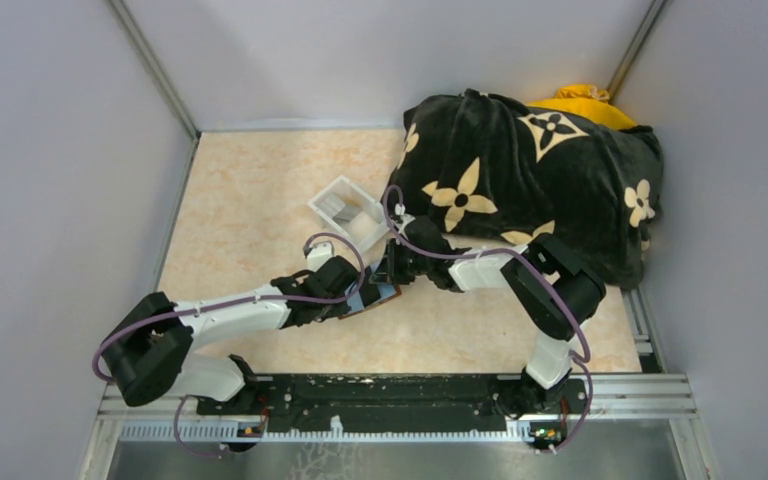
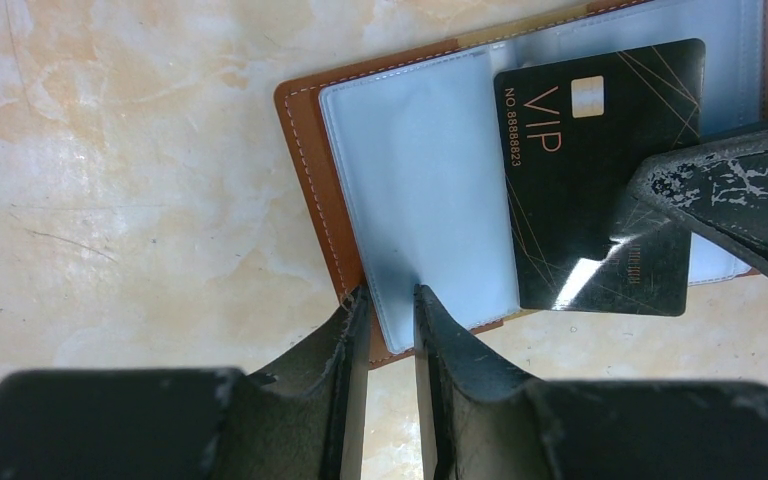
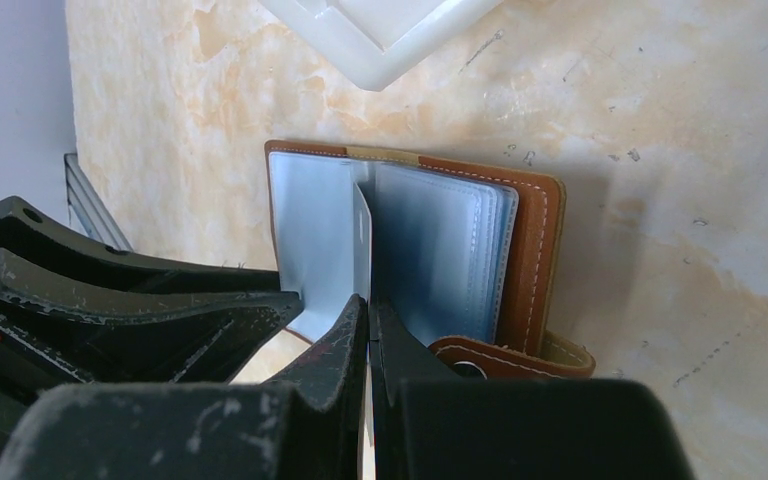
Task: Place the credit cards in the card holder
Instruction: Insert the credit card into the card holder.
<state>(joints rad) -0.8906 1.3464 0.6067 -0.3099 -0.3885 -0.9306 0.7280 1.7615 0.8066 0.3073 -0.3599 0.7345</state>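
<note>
The brown leather card holder (image 2: 310,180) lies open on the table, its clear plastic sleeves (image 2: 420,190) fanned out. It also shows in the right wrist view (image 3: 535,250) and, mostly hidden under both grippers, in the top view (image 1: 385,297). My left gripper (image 2: 392,300) is part open on the holder's near edge and a sleeve corner. My right gripper (image 3: 370,305) is shut on a black credit card (image 2: 580,170) with gold "VIP" lettering and holds it over the sleeves, edge-on between the pages (image 3: 362,240). I cannot tell whether it sits in a pocket.
A clear plastic tray (image 1: 332,200) with greyish cards inside stands just behind the grippers; its corner shows in the right wrist view (image 3: 360,50). A black blanket with tan flowers (image 1: 520,180) is heaped at the back right over something yellow (image 1: 580,100). Grey walls enclose the table.
</note>
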